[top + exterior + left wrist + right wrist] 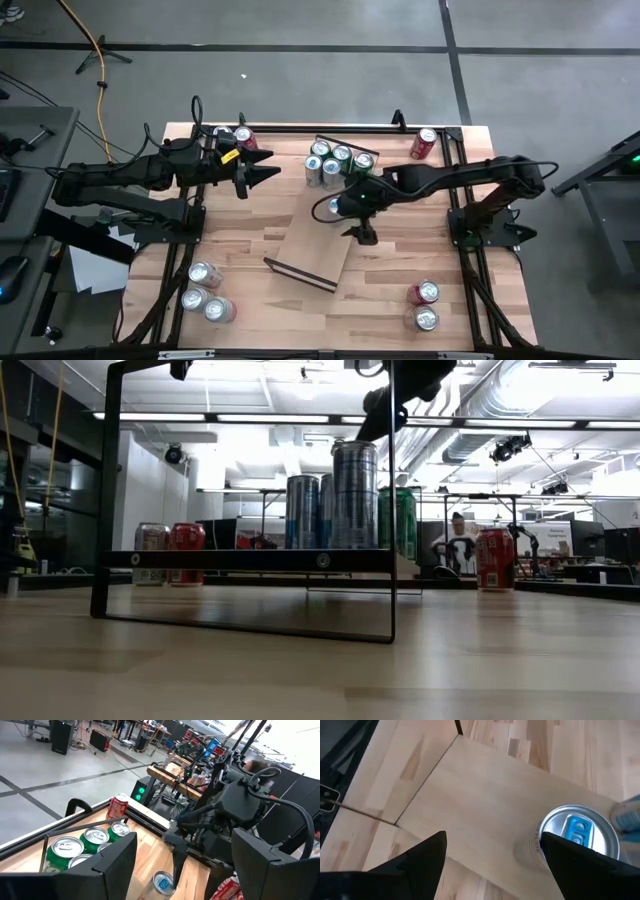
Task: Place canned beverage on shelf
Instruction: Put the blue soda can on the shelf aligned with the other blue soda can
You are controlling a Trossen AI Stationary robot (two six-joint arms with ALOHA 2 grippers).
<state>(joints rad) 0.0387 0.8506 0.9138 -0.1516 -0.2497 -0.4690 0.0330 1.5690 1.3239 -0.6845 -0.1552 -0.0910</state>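
The shelf (310, 250) is a light-wood board lying at a slant in the middle of the table; it also shows in the right wrist view (485, 805). A silver can with a blue tab (331, 207) stands upright on it (575, 837), near several green and silver cans (335, 163) at its far end. My right gripper (358, 232) is open above the board, and the can is beside one finger (585, 870), not between the two. My left gripper (262, 178) is open and empty at the far left (185, 870). My right gripper points down over the shelf. One finger (585, 870) overlaps the near edge of the silver can's top rim (545, 845) in the wrist view; whether it touches the can I cannot tell. The can stands upright on the board on its own base.
Loose cans stand at the far left (235, 135), near left (205, 290) and near right (425, 305), and a red can (425, 143) at the far right. The shelf's dark rail (110, 510) stands up at its near end. A person shows in the room behind (458, 545).
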